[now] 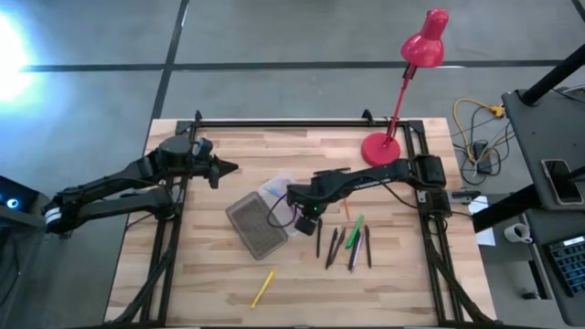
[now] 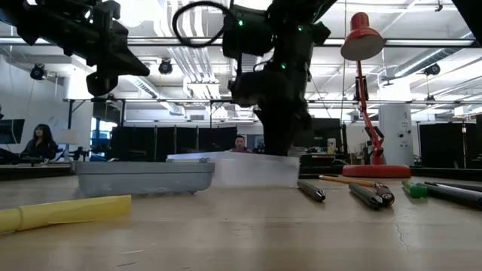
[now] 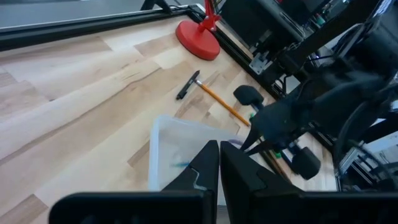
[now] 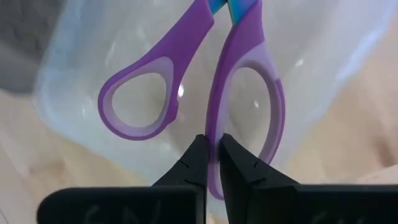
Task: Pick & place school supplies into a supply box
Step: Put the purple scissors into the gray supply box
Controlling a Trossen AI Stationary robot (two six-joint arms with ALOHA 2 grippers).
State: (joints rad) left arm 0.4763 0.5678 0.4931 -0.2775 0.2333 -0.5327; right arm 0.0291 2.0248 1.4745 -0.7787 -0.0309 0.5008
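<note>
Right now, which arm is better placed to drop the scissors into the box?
Right. The right gripper grips the scissors over the clear supply box; the left gripper hangs shut, away from it.

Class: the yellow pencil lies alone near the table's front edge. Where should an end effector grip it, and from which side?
Grip the yellow pencil at mid-shaft, coming straight down from above, fingers set across its slanted length. It lies flat on the table with bare wood on both sides, so nothing seems to block the fingers.
</note>
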